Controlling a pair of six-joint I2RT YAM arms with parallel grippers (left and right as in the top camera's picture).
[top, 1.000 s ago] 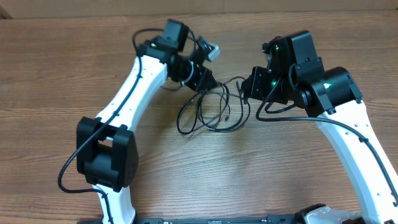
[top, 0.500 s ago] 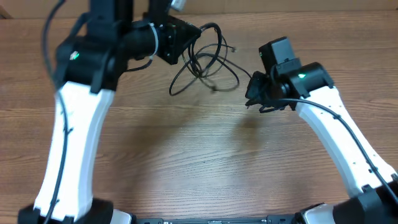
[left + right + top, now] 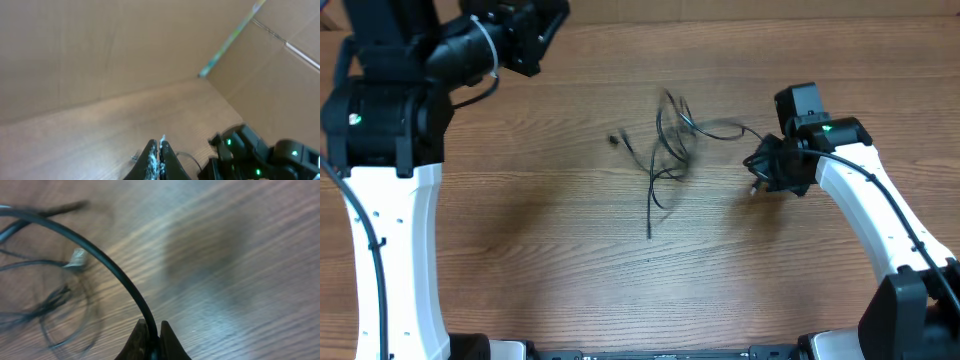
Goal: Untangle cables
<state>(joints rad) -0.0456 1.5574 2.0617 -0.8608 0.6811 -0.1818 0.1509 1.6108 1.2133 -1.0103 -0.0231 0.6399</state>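
Observation:
The cables point(image 3: 665, 150) are thin black cords lying in a loose tangle mid-table, with a small plug end point(image 3: 614, 139) off to their left. My right gripper point(image 3: 758, 170) is low at the tangle's right side, shut on one cord that runs left into the bundle. In the right wrist view the gripper point(image 3: 152, 341) pinches that black cord point(image 3: 115, 271), with a silvery plug point(image 3: 76, 257) and blurred loops beyond. My left gripper point(image 3: 542, 25) is raised at the upper left, far from the cables. In its wrist view the gripper point(image 3: 160, 150) is shut with nothing visible in it.
The table point(image 3: 550, 270) is brown wood. A cardboard wall point(image 3: 100, 45) stands behind it in the left wrist view, which also shows the right arm point(image 3: 260, 155) at the lower right. The left arm's white link point(image 3: 390, 230) runs down the left side.
My left arm has swung up and left, away from the cables. The bundle it carried now lies mid-table. My right gripper moved slightly right, still shut on its cord.

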